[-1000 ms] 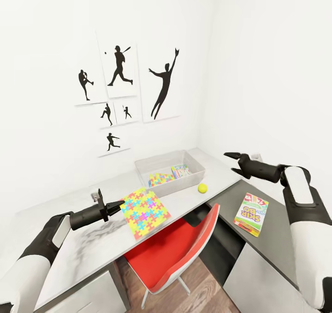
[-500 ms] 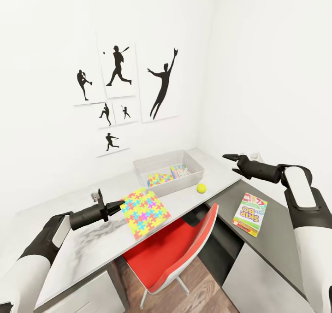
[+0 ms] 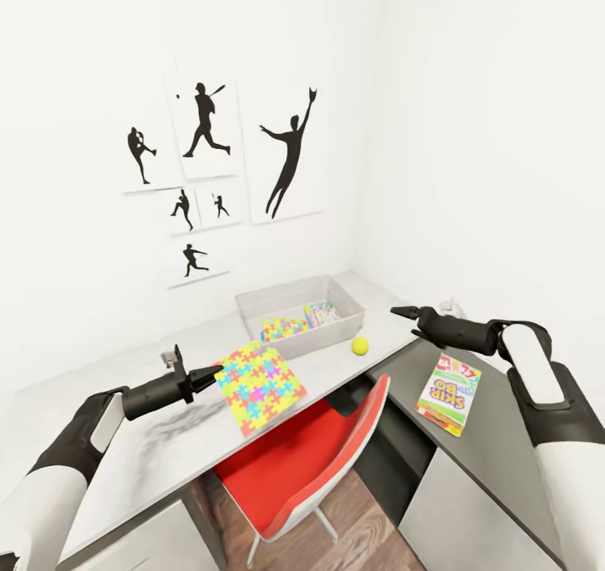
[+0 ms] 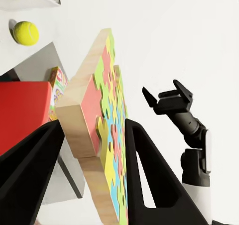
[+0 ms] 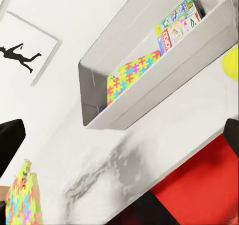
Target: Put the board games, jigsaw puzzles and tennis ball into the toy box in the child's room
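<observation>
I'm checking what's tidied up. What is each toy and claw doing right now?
Left claw: shut on the puzzle's edge.
Puzzle: held by its edge over the table.
Right claw: open, holding nothing.
Toy box: holds another puzzle and a game box.
Tennis ball: on the table, outside the box.
Skip-Bo game: flat on the dark cabinet.
</observation>
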Robot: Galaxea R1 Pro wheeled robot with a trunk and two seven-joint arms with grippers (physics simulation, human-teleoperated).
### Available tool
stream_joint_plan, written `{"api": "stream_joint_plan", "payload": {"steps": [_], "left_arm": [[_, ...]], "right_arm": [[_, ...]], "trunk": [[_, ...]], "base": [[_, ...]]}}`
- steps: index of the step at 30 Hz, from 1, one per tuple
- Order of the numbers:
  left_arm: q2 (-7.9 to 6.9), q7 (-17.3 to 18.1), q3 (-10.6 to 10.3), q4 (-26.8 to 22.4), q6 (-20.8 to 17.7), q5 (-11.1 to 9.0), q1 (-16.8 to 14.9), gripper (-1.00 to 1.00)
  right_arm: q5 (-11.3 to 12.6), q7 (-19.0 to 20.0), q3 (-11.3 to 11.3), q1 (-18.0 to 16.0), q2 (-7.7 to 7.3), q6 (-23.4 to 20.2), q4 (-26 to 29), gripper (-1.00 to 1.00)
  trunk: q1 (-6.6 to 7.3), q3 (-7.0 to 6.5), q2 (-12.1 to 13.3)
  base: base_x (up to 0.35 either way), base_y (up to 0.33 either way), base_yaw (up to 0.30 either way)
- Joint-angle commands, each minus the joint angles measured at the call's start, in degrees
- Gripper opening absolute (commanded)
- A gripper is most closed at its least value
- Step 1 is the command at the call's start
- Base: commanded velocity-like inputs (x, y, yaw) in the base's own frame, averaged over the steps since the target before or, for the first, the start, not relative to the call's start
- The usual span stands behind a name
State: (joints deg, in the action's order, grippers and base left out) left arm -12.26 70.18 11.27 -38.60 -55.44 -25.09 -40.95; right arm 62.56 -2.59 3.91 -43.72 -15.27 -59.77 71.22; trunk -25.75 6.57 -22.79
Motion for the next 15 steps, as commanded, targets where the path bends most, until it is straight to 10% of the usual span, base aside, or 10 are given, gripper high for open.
{"api": "stream_joint_plan", "payload": {"steps": [1,6,7,15], "left_arm": [[0.01,0.1,0.1,0.0,0.1,-0.1,0.0,-1.00],[-0.11,0.5,0.9,-0.3,1.7,-0.8,-0.1,-1.00],[-0.53,0.1,0.9,-0.6,0.6,-0.4,-0.2,-1.00],[-1.52,-4.8,0.9,-0.8,-0.9,-0.3,-2.3,-1.00]], "right_arm": [[0.3,-0.3,0.1,0.4,-0.06,-0.2,0.4,1.00],[2.0,-0.1,2.3,2.3,-3.81,-0.2,1.8,1.00],[5.6,-0.1,2.9,2.5,-5.00,-0.2,2.0,1.00],[7.0,-0.1,3.0,2.6,-4.92,-0.2,2.2,1.00]], "trunk": [[-0.04,0.12,-0.1],[-0.04,0.12,-0.1],[-0.04,0.12,-0.1],[-0.04,0.12,-0.1]], "base": [[0.009,-0.023,0.000],[0.003,-0.007,0.000],[0.000,0.000,0.000],[0.000,0.000,0.000]]}}
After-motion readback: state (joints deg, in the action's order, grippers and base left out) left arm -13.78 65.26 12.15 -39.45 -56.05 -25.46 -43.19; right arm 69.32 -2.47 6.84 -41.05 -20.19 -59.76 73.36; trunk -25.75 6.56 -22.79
